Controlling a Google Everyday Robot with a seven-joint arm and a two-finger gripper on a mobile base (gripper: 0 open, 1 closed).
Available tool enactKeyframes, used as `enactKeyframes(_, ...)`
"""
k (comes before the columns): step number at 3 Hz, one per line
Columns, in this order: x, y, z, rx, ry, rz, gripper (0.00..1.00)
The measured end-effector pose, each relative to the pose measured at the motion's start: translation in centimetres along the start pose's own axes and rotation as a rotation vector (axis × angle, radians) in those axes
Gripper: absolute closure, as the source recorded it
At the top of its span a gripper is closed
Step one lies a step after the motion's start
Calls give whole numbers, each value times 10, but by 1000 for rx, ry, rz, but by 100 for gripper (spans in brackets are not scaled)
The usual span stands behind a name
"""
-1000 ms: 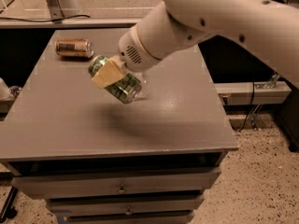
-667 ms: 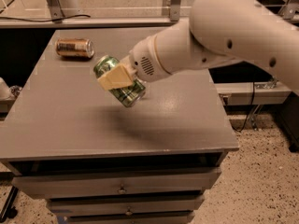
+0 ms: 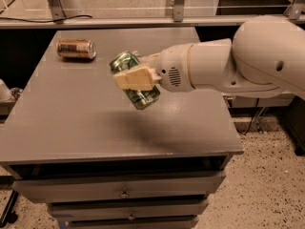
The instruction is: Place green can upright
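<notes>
The green can (image 3: 143, 95) is tilted, its top toward the upper left, and hangs above the middle of the grey table (image 3: 71, 123). My gripper (image 3: 134, 79) is shut on the green can's middle; a cream finger (image 3: 136, 78) lies across its front. The arm reaches in from the right. The can's shadow falls on the table below it.
A gold-brown can (image 3: 76, 49) lies on its side at the table's far left. The table has drawers (image 3: 124, 192) under its front edge. A rail and posts (image 3: 178, 4) run behind the table. Speckled floor lies to the right.
The arm has swung lower and more level, coming in from the right. The green can stays held in the gripper, tilted, a little further right above the table.
</notes>
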State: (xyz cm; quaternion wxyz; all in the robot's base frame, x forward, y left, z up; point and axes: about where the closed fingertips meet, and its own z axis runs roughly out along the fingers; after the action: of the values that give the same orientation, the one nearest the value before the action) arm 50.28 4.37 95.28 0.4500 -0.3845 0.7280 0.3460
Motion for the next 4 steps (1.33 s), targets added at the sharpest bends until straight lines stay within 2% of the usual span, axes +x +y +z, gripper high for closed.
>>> enactKeyframes(1,-2,1,11,-62,16,-57,100)
enactKeyframes(2,-12,-15,7,-141,-25,-114,100)
enactKeyframes(3,-37,-45,-8,-177,-95,-188,100)
enactKeyframes(4,-55,-77,-38,-180,-176,-226,100)
